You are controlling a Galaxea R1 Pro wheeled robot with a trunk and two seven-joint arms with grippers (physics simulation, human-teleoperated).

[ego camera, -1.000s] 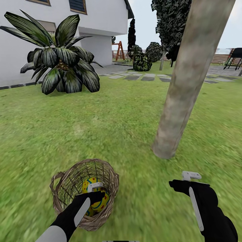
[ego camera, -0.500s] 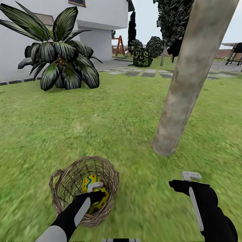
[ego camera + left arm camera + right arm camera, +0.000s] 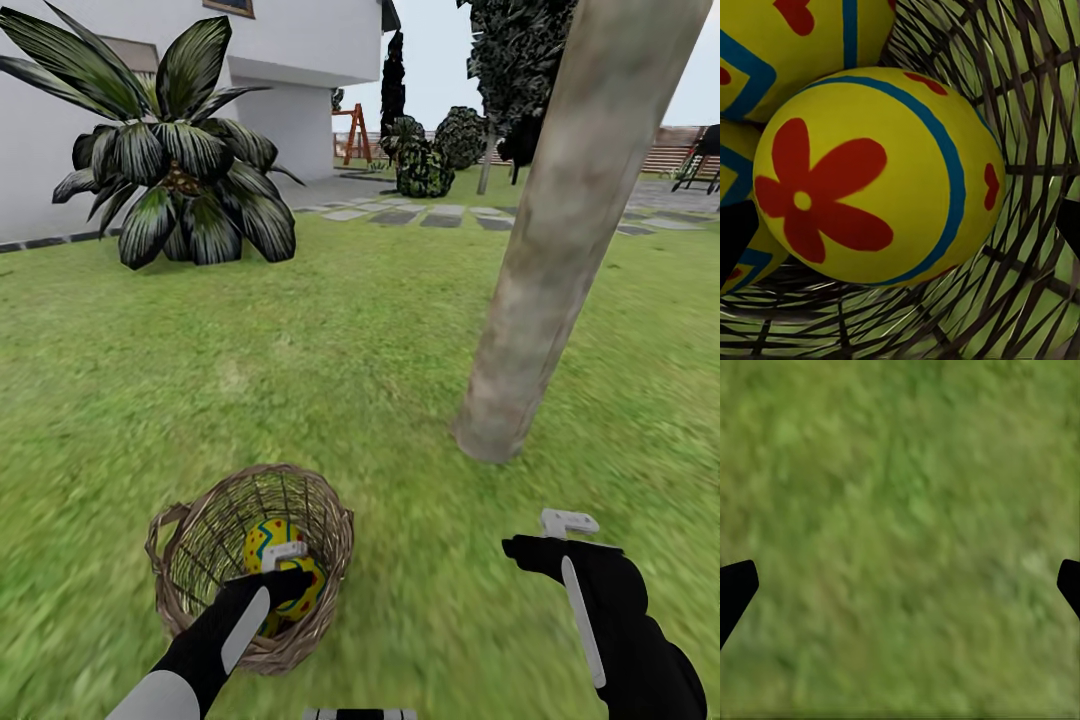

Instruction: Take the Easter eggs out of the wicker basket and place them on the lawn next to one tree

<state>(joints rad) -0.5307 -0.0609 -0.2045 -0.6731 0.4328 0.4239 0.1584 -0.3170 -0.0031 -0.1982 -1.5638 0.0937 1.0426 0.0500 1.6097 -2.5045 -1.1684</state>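
Note:
The wicker basket (image 3: 190,570) stands on the lawn (image 3: 330,360) close in front of me, left of centre. Yellow Easter eggs (image 3: 268,538) with blue bands and red flowers lie inside it. My left gripper (image 3: 288,572) reaches down into the basket. In the left wrist view the left gripper (image 3: 900,229) is open, with one egg (image 3: 877,176) between its fingertips (image 3: 735,236), and two more eggs (image 3: 795,45) lie beside it. My right gripper (image 3: 556,536) hovers open over bare grass (image 3: 900,532), empty. The tree (image 3: 545,250) rises just beyond it, its trunk foot about an arm's length right of the basket.
A short palm (image 3: 180,170) stands at the back left before the white house (image 3: 300,60). Grey stepping stones (image 3: 440,218), dark bushes (image 3: 425,170) and a fence (image 3: 680,160) lie far behind. Open grass stretches between basket, tree and palm.
The whole picture has shifted a little, so the head camera moved. Both arms hold about the same places, the left gripper still down among the eggs.

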